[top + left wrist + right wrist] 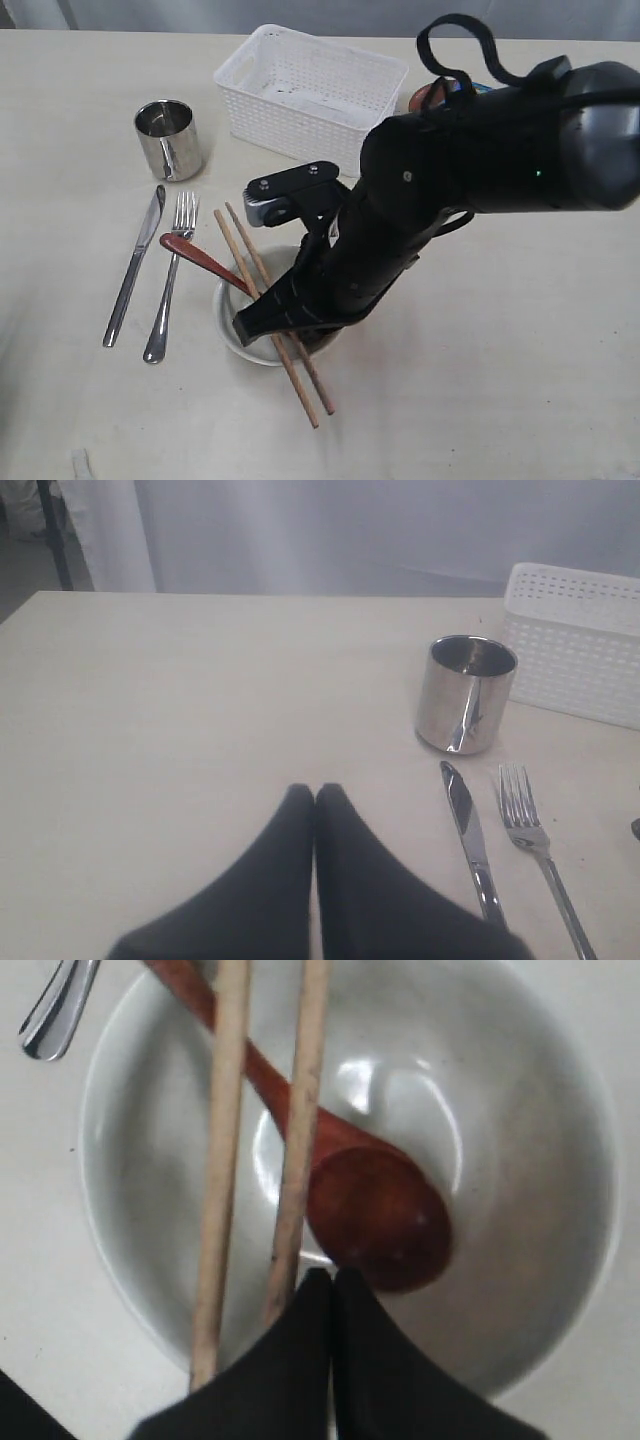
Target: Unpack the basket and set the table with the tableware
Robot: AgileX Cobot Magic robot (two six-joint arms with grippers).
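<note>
So: right gripper [325,1278] is pinched shut on nothing, its tips over the bowl [530,1160] and just beside the nearer of the two chopsticks [300,1110]. Can't tell whether it touches that stick. The chopsticks lie side by side across the bowl's rim. Their long axis runs diagonally in the exterior view, one end up near the tines of the fork [170,275], the other overhanging onto the table [500,380]. Spoon [375,1220] has its head in the bowl, handle running out under the sticks toward the fork and knife [133,265]. Cup [168,140] stands upright beyond those, near a corner of the basket [300,85]. Left gripper [315,792] is also closed and empty, up above the table, well apart from the bowl. My read: if the sticks get moved next, the right arm is the one, since it's already on top of them. It would need to open and straddle across their length, not along it. Risk: a nudge rolls them off the rim.
</note>
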